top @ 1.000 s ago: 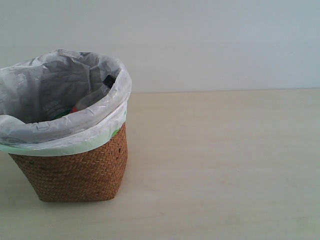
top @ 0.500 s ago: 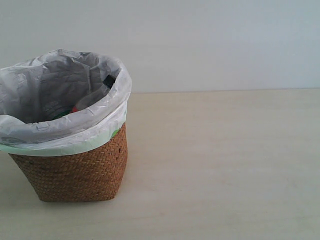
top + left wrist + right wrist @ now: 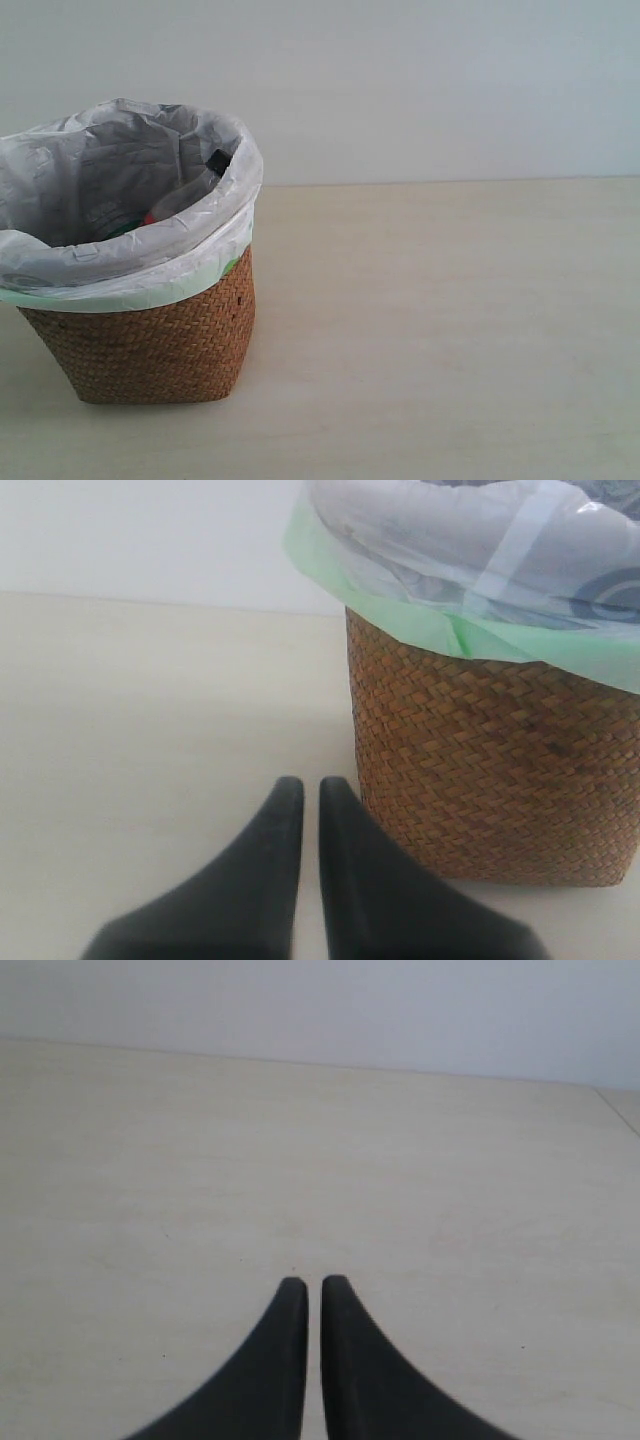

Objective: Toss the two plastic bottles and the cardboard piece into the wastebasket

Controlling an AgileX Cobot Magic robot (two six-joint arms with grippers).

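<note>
Exterior view showed the woven wicker basket point(image 3: 140, 345) at nine o'clock on the pale, smooth surface point(image 3: 450, 330), its crinkled bag point(image 3: 130, 275) holding a black-capped clear bottle point(image 3: 190, 192). Only the wrist views showed the tapered black jaws. The left jaws were together, empty, just beside the basket. The right jaws were together, empty, over the surface.

One basket point(image 3: 150, 345); one white bag point(image 3: 130, 275) in it; one bottle point(image 3: 190, 192) showing inside; two pincers, the left pincer point(image 3: 311, 785) and the right pincer point(image 3: 313, 1282); one tabletop point(image 3: 450, 330).
</note>
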